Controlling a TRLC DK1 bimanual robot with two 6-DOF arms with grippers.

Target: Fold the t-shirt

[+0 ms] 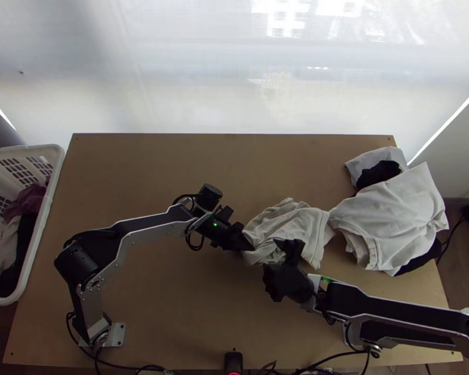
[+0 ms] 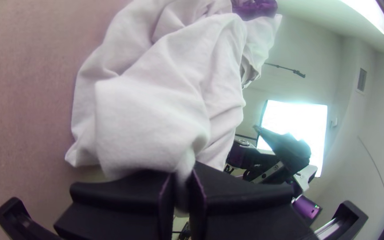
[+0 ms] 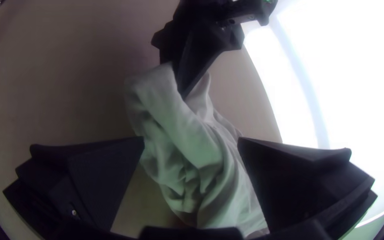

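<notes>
In the top view, the basket [image 1: 39,244] is cut by the left edge, the right arm [image 1: 391,312] by the right; the right pincer [image 1: 282,269] hides some white cloth [image 1: 287,225]; between the left pincer's [image 1: 247,245] 2 fingers, its gripped part looks blurred.

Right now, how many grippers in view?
2: left gripper, fingers shut on the bunched white t-shirt; right gripper, fingers open, at its near side.

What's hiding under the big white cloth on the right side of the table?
Black cloth pokes out at two edges of the big white cloth, and a pale piece peeks out at the far end. The middle is covered, so I can't tell what's there.
</notes>
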